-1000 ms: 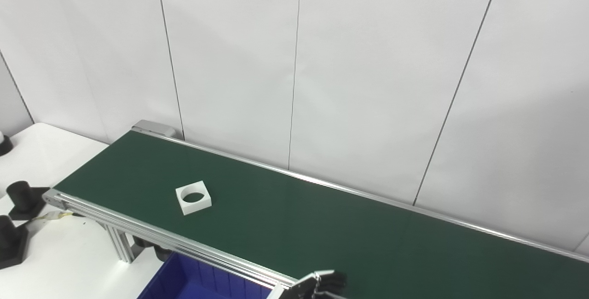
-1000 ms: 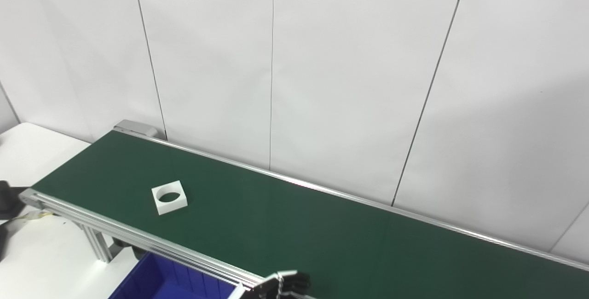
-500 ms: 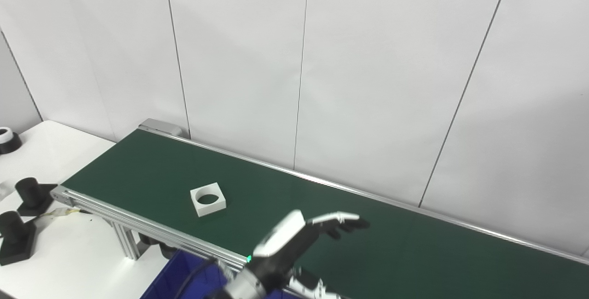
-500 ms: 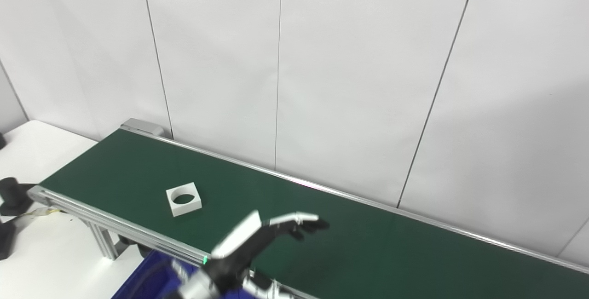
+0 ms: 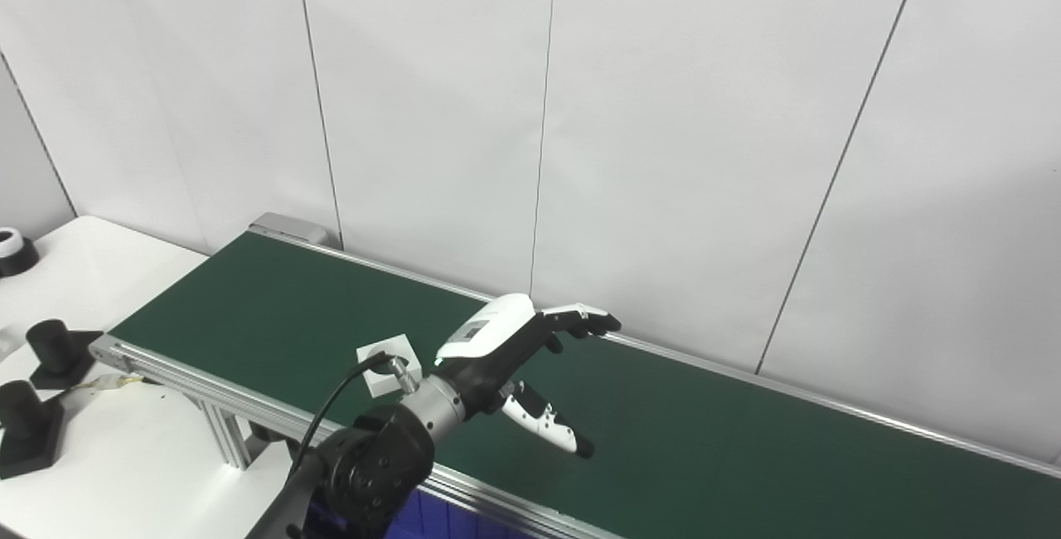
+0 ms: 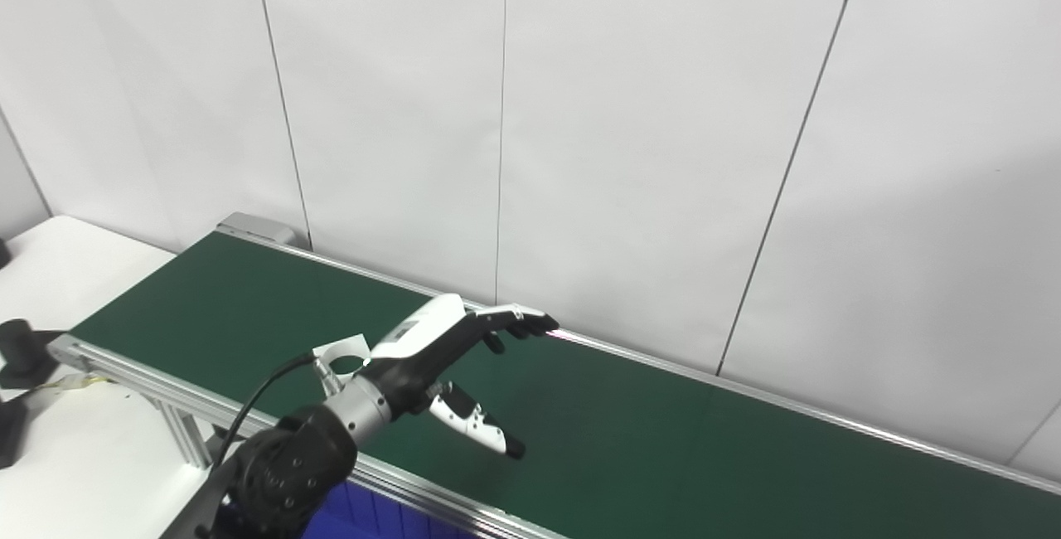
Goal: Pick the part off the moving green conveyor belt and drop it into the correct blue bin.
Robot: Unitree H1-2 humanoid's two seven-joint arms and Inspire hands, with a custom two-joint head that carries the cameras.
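Note:
A white square part with a round hole (image 5: 404, 346) lies on the green conveyor belt (image 5: 704, 439) near its left end. My left hand (image 5: 514, 348) comes in from the bottom left and hovers over the belt just right of the part. Its fingers stretch out toward the far rail and its thumb hangs down, so it is open and holds nothing. The wrist and a black cable hide the near right side of the part, which also shows in the right eye view (image 6: 352, 344). My right hand is out of sight.
A blue bin (image 6: 331, 518) peeks out below the belt's near rail at the bottom edge. Black cylindrical fixtures (image 5: 50, 344) stand on the white table (image 5: 124, 473) left of the belt. A white panelled wall runs right behind the far rail.
My left hand has risen from the bottom edge and reached out over the belt, up beside the part. The part has drifted a little to the right along the belt.

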